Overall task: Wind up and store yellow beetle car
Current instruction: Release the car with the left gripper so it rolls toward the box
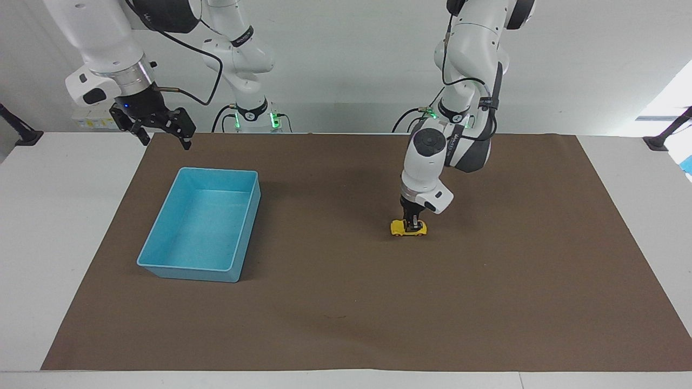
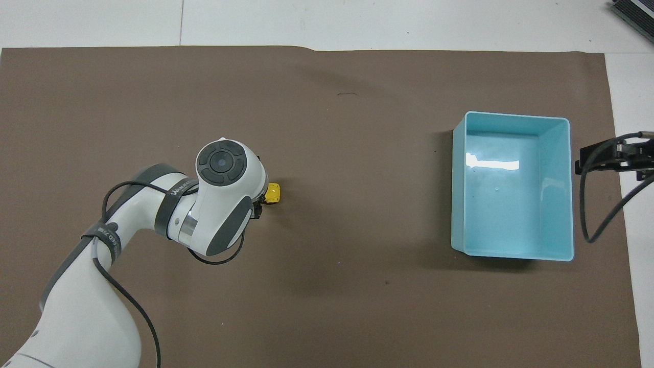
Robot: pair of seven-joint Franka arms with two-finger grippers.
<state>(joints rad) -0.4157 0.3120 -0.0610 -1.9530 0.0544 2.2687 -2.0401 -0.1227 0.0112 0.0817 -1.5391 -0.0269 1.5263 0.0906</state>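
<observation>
The yellow beetle car [image 1: 408, 229] sits low on the brown mat [image 1: 346, 302], about midway along the table. My left gripper [image 1: 413, 222] comes straight down onto its roof and is shut on it. From overhead the left wrist covers most of the car, so only one yellow end [image 2: 274, 192] shows. The blue bin [image 1: 216, 171] lies toward the right arm's end of the mat with nothing in it. My right gripper [image 1: 165, 139] hangs open and holds nothing, raised over the table by the middle of the bin's right side as seen from overhead.
The brown mat covers most of the white table [image 1: 59, 216]. The blue bin [image 2: 516, 117] is the only other object on it. A black cable [image 2: 600, 214] trails from the right gripper beside the bin.
</observation>
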